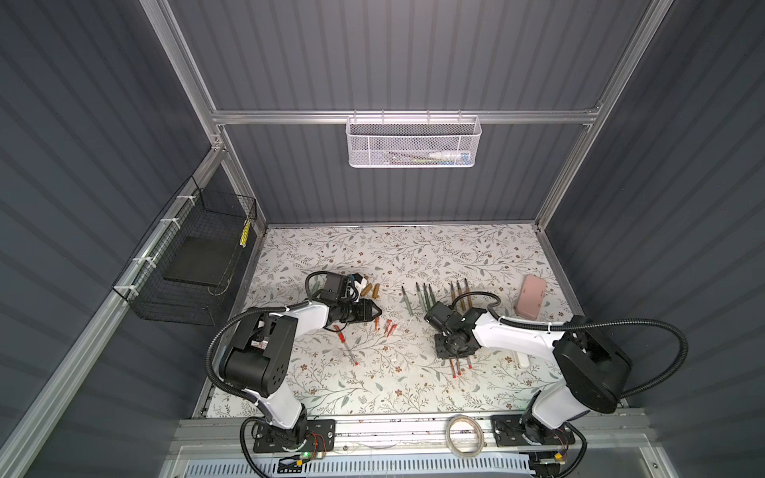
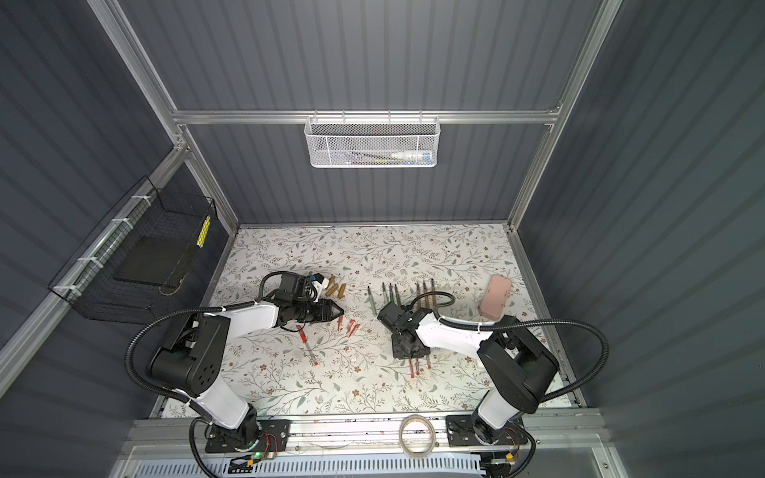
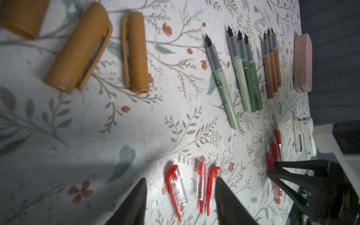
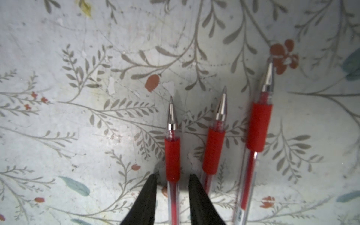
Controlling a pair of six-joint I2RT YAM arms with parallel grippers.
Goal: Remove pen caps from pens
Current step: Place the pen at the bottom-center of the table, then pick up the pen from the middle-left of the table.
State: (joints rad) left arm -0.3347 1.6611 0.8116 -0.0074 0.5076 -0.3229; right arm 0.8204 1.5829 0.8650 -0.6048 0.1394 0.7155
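Right end effector (image 4: pixel 173 175) parted astride red pen (image 4: pixel 172 153); barrel end cut off.

The far strip of the table (image 1: pixel 414 248) lay bare from wall to wall, as did the near middle between the two arms. Across the middle ran a broken line of obstacles: gold-brown caps (image 3: pixel 136 54) left, then a clear gap, green pens (image 3: pixel 250 78), gold-brown pens (image 3: pixel 271 72) and a pink case (image 3: pixel 303 62) right. Red caps (image 3: pixel 201 181) and a lone red pen (image 1: pixel 347 345) cluttered the left centre. Three red pens (image 4: pixel 214 148) lay under the right gripper (image 4: pixel 172 177), with a white bar (image 3: pixel 303 136) further right.
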